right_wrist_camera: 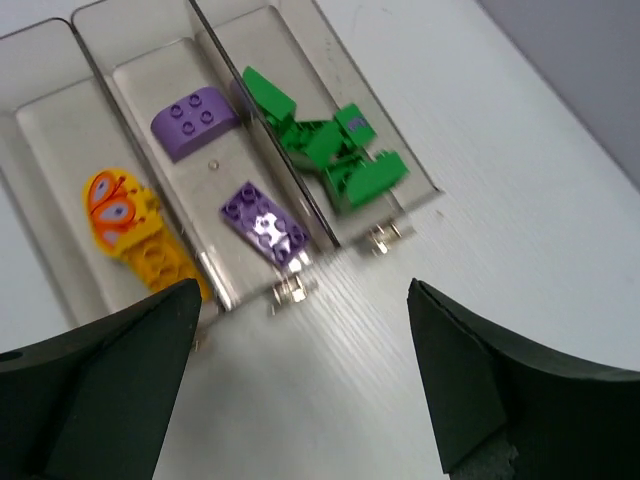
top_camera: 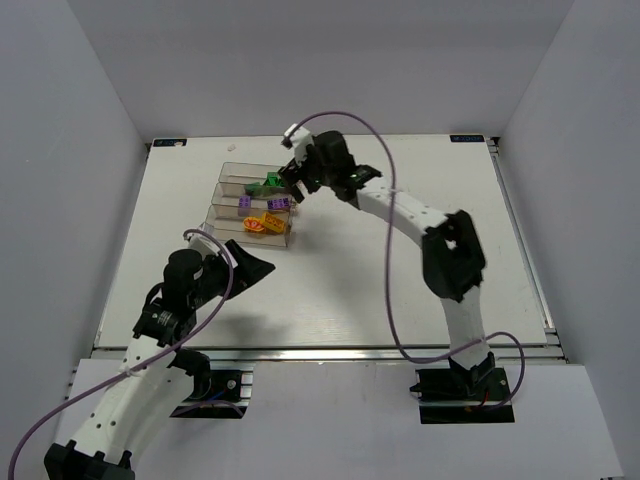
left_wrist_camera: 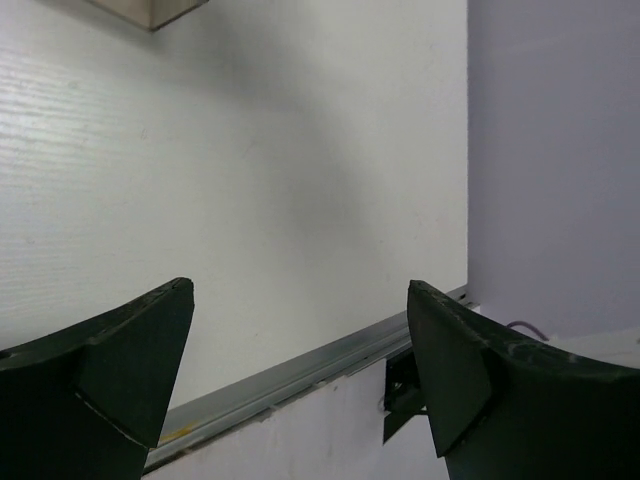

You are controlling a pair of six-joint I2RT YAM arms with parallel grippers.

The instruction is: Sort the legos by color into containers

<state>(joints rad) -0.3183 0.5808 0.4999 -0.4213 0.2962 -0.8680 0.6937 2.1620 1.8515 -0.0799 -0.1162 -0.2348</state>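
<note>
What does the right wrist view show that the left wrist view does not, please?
Only the right wrist view shows bricks in the containers: orange-yellow legos in one bin, purple legos in the next, green legos in the third. Only the left wrist view shows the metal edge rail of the table. Both share bare white table and an open, empty tool: the right tool and the left tool.

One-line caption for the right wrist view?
Open right tool hovers by clear bins holding an orange-yellow brick, purple bricks and green bricks.
</note>
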